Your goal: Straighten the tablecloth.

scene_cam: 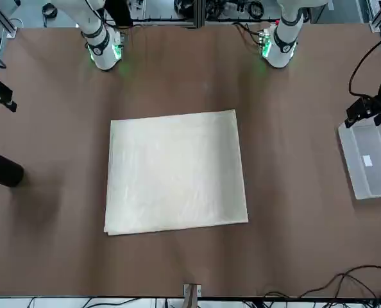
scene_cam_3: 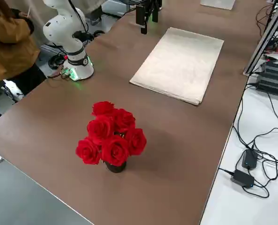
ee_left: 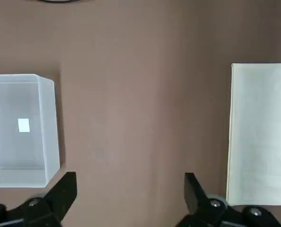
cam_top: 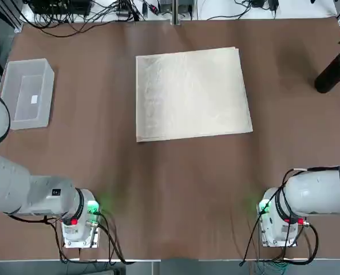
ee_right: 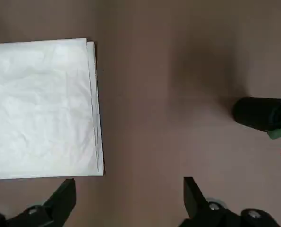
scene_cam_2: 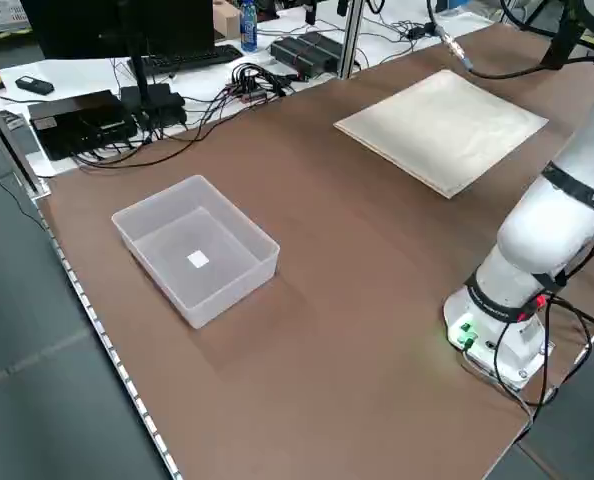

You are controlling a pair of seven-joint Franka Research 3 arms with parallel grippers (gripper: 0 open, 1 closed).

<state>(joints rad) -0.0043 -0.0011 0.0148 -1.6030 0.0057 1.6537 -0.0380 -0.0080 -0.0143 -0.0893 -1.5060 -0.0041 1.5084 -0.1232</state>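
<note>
A: Starting at the left of the overhead view, what is on the worktop (cam_top: 101,172)?

B: A clear plastic bin (cam_top: 27,93) near the left edge, well apart from everything else. It holds nothing but a small white label on its floor.

A: And the left hand (ee_left: 130,189)?

B: Its wrist camera shows the two fingers (ee_left: 65,189) spread wide with only bare brown surface between them. It grips nothing. It hangs above the worktop, with the bin to one side of it and the cloth's edge to the other.

A: Where is the tablecloth (cam_top: 192,93)?

B: In the middle of the worktop, toward the far side from the arms' bases. It lies flat as a cream rectangle, turned a little off square to the worktop's edges. The fabric is faintly creased, and along one side the layered edges peek out from under the top sheet.

A: The right hand (ee_right: 129,191)?

B: Also spread wide and holding nothing, above bare worktop between the cloth and a dark vase (ee_right: 259,114).

A: What is in the vase?

B: Red roses (scene_cam_3: 112,132), standing near the worktop's right edge. A person in a brown top (scene_cam_3: 8,42) stands beyond the worktop, behind the right arm's base (scene_cam_3: 78,65).
</note>
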